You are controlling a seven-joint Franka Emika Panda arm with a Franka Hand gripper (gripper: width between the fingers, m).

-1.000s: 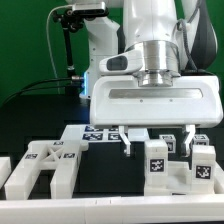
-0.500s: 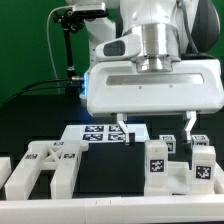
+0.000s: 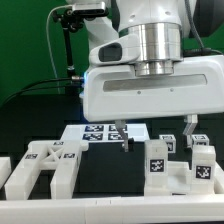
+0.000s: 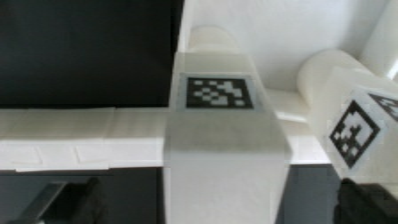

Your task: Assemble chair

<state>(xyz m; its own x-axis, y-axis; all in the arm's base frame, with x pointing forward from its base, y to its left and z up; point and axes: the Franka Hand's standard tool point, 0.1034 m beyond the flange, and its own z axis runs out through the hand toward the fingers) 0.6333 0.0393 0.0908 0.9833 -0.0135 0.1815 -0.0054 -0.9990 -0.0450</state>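
My gripper (image 3: 155, 132) is open and empty, its two fingers spread wide just above the white chair parts at the exterior view's right. A white block with a marker tag (image 3: 157, 163) stands right below and between the fingers. In the wrist view this tagged part (image 4: 221, 110) runs down the middle between my dark fingertips (image 4: 68, 200), with a gap on each side. A second tagged white part (image 3: 203, 160) stands beside it and also shows in the wrist view (image 4: 363, 120).
A large white frame-like chair part (image 3: 45, 165) lies at the exterior view's left front. The marker board (image 3: 92, 132) lies flat behind it. A black camera stand (image 3: 66, 45) rises at the back left. The table is black.
The gripper rose clear of the parts. It stays open and empty. The parts have not moved.
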